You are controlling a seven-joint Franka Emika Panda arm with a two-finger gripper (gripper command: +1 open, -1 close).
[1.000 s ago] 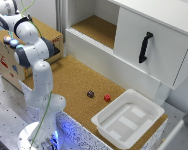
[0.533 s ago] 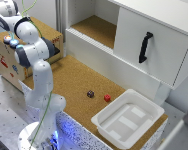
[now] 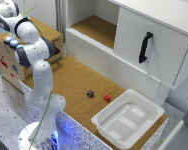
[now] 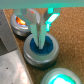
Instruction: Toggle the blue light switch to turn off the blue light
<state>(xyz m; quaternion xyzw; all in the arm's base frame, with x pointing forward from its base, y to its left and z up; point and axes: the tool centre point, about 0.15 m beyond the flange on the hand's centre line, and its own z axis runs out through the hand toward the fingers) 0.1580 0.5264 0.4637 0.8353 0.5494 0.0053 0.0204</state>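
Note:
In the wrist view the blue light [image 4: 41, 48] is a round blue lamp in a grey ring, directly under my gripper [image 4: 39, 41]. The fingers [image 4: 35, 25] stand close together and their tips rest on the lamp's blue top. An orange-red lamp [image 4: 21, 22] sits beside it on one side and a green lamp [image 4: 64, 79] on the other. In the exterior view my gripper [image 3: 9, 36] reaches down onto the top of a wooden box [image 3: 46, 35] at the exterior view's left. The blue lamp is visible there.
A white tray [image 3: 125, 120] stands on the cork table at the front right of the exterior view. A small dark block [image 3: 90, 93] and a red block [image 3: 107, 97] lie beside it. A white cabinet with a black handle [image 3: 145, 47] fills the back.

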